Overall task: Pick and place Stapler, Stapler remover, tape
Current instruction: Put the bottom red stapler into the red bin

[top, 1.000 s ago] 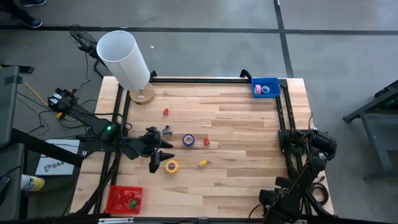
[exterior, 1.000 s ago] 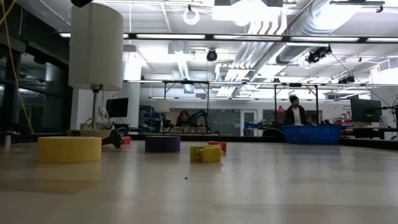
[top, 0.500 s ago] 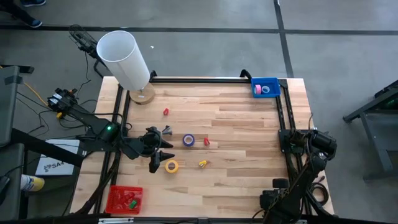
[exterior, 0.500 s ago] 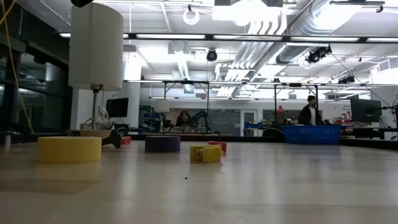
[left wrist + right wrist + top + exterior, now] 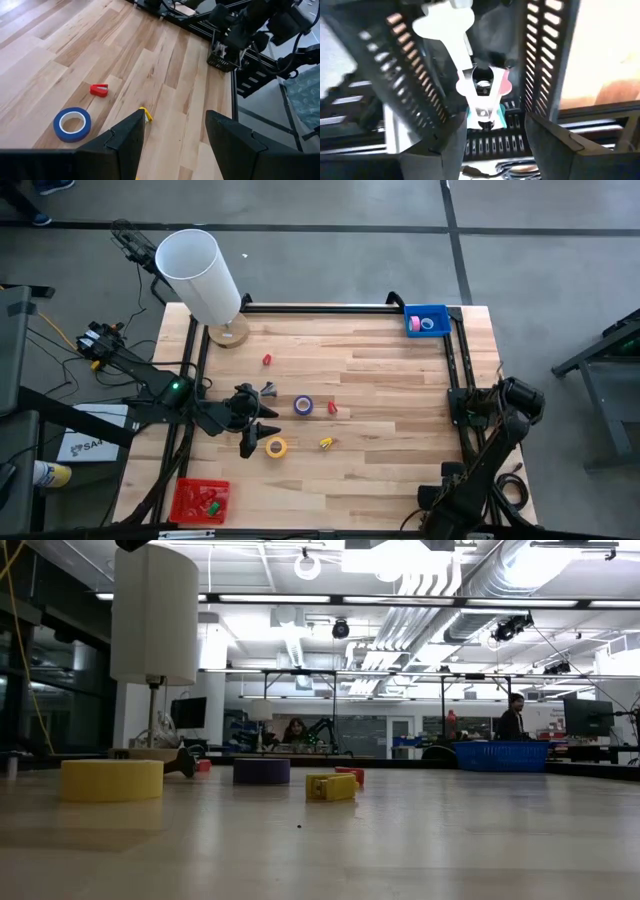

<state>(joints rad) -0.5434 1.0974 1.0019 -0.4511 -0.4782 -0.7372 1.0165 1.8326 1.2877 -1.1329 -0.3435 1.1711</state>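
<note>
My left gripper (image 5: 262, 408) hovers high over the wooden table (image 5: 390, 400), toward its left side, with the fingers spread apart and nothing between them; in my left wrist view the two dark fingers (image 5: 125, 140) stand well apart over bare wood. The yellow tape (image 5: 276, 447) lies just beside that gripper, on the side nearer the table's front edge; the blue tape (image 5: 303, 406) lies flat a little farther toward the table's middle, not touching anything; a small red piece (image 5: 332, 408) sits just beside it, and a small yellow piece (image 5: 326, 443) lies near the yellow roll; another small red piece (image 5: 267, 360) rests farther back, near the base of the white lamp (image 5: 200, 275). I cannot tell which of these small pieces is the stapler or the remover.

A blue bin (image 5: 427, 320) stands at the table's far right corner with something pink and something pale inside; a red bin (image 5: 199, 500) stands at the near left corner holding small items.

My right arm (image 5: 505, 415) moves at the table's right edge, off the wood; its gripper (image 5: 492, 145) has its fingers parted, empty, facing dark slotted frame parts.

A person (image 5: 512, 720) stands far off in the room behind.
</note>
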